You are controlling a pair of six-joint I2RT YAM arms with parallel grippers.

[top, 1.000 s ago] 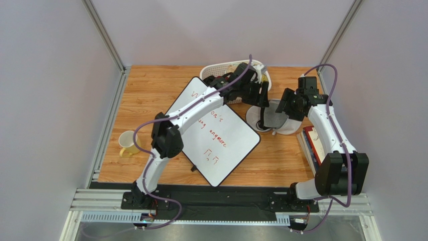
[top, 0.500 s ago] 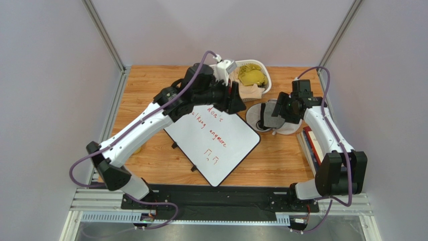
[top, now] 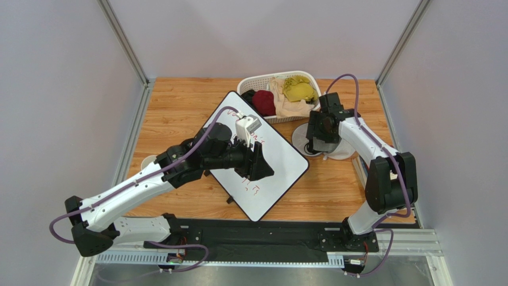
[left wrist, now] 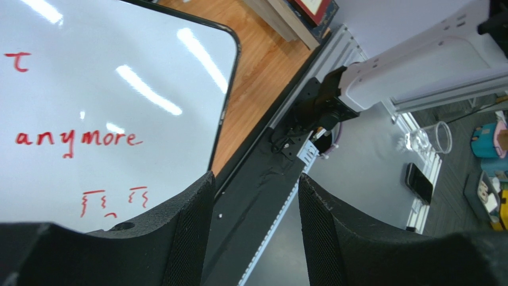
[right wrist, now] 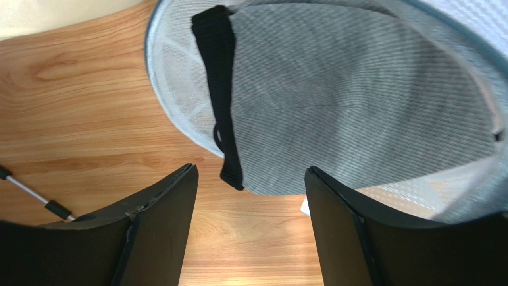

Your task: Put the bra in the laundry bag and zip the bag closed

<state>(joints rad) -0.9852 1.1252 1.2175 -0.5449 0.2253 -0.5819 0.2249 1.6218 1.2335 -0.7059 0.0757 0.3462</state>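
1. The bra (right wrist: 358, 89) lies inside the open laundry bag (right wrist: 179, 113), at the far right of the counter (right wrist: 89, 119), just near of the white basket (top: 247, 84). Its grey cup fills most of the pouch.
2. One black strap (right wrist: 222, 89) hangs over the bag's rim, with its end on the wood. I judge that it has to be tucked in before the zip can run round, or it will catch.
3. The right jaws hover directly above that rim and strap. They are well apart and hold nothing. This looks like a position for pushing the strap in or for reaching the zip.
4. The left jaws are parted too, and nothing is between them. The left arm (top: 179, 170) hangs over the whiteboard (top: 280, 155), well apart from the bag, probably to leave the right arm (top: 358, 134) room.
5. The overhead view gives the layout of arms, board, basket and bag. There the right wrist covers much of the bag, so only the lower part of the strap can be made out.
6. The right wrist view shows the overhanging strap and the mesh lid folded back at the upper right. It does not show the zip pull.
7. The left wrist view shows none of the task's things. It shows only red writing on the whiteboard, books (left wrist: 301, 15) at the counter's right edge, and the room beyond.
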